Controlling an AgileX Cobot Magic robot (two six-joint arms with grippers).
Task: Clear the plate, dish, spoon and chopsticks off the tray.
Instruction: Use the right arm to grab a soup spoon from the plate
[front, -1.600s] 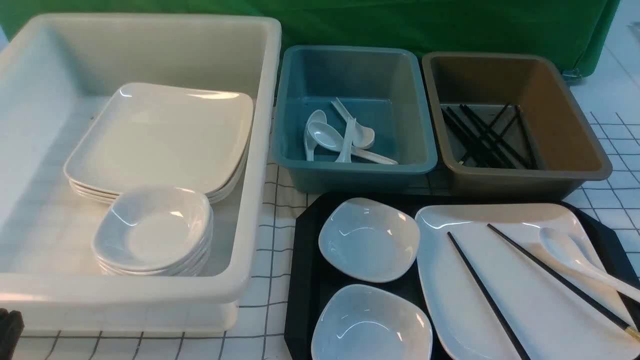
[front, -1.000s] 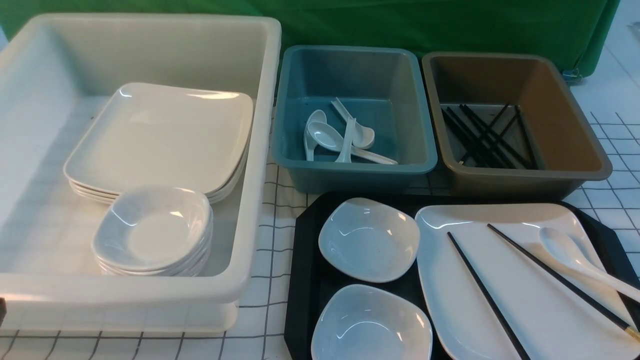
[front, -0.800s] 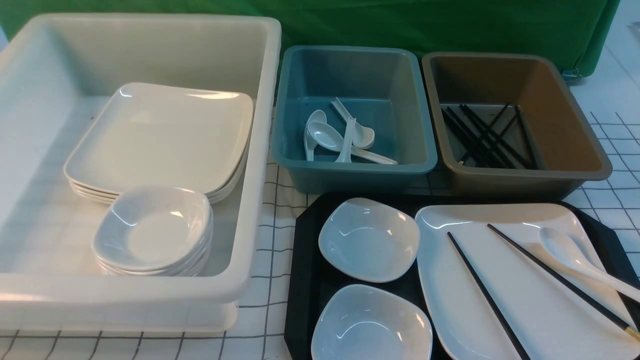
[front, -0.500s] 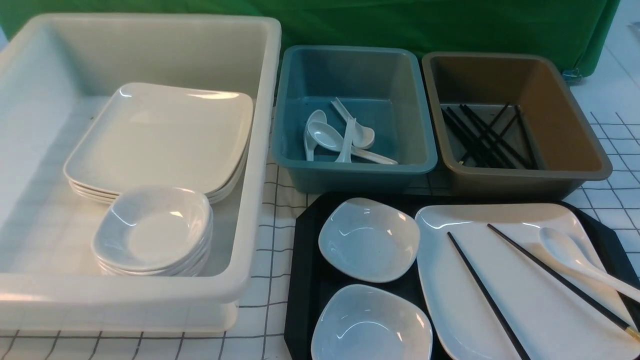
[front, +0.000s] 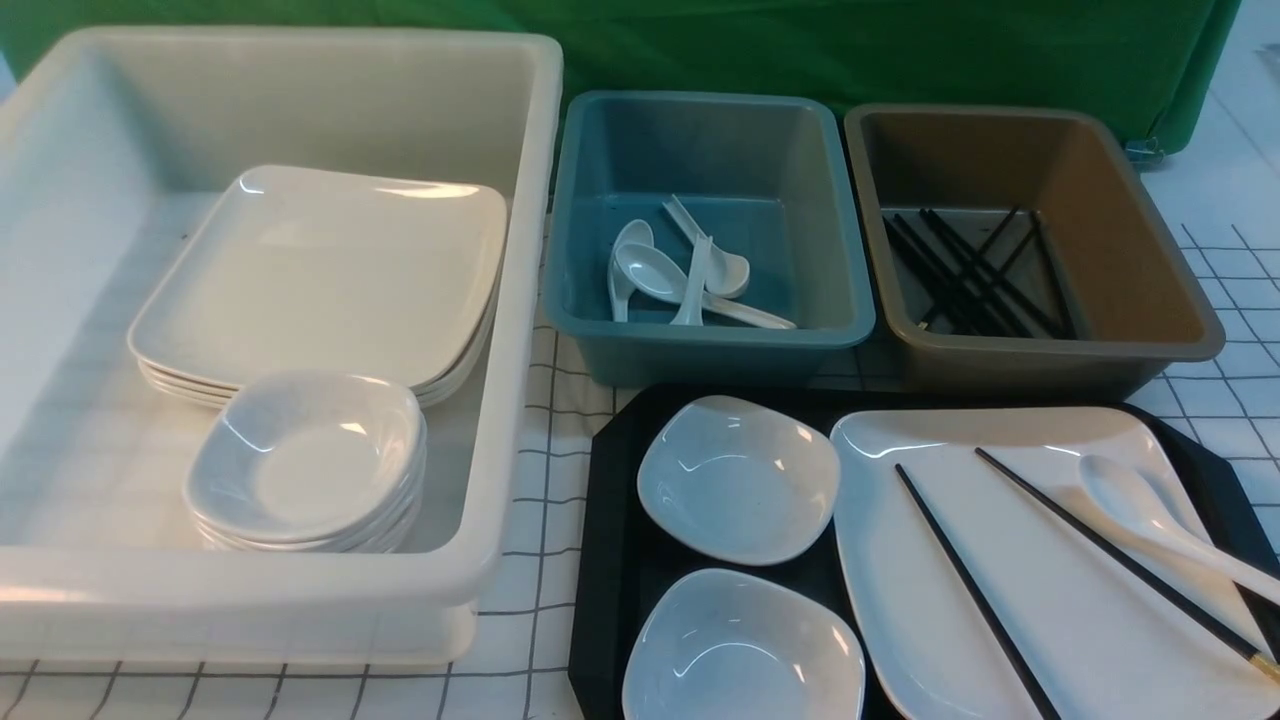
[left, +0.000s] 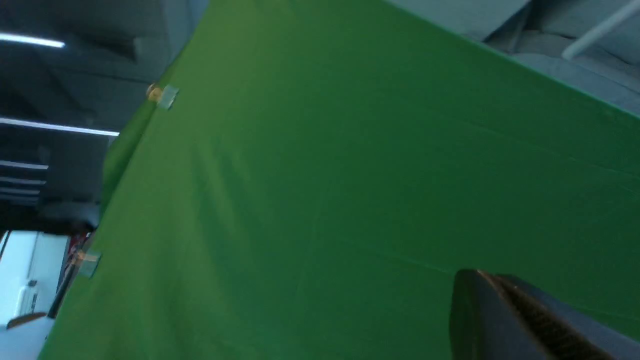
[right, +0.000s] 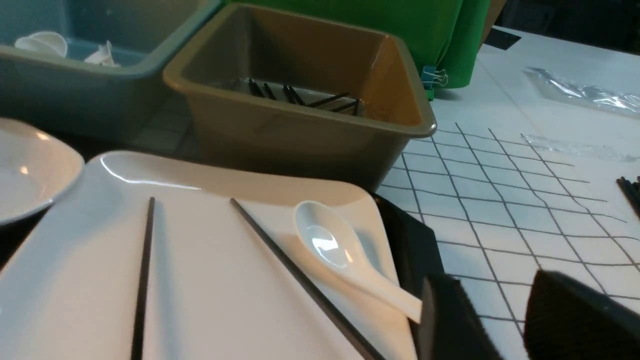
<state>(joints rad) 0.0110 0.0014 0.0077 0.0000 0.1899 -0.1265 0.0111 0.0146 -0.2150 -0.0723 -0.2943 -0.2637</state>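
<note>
Left hand (left: 495, 295) is hanging pinched tight, empty, facing green cloth (left: 320, 175). On the tray (front: 610, 520), the plate (front: 1060, 640) is carrying chopsticks (front: 973, 590) and spoon (front: 1130, 495); right hand (right: 505, 320) is hovering parted, empty, beside the spoon's handle.

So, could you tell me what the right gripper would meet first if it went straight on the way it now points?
Probably the checked cloth beside the tray, not the spoon, whose handle end lies just off the right gripper; depth is unclear.
</note>
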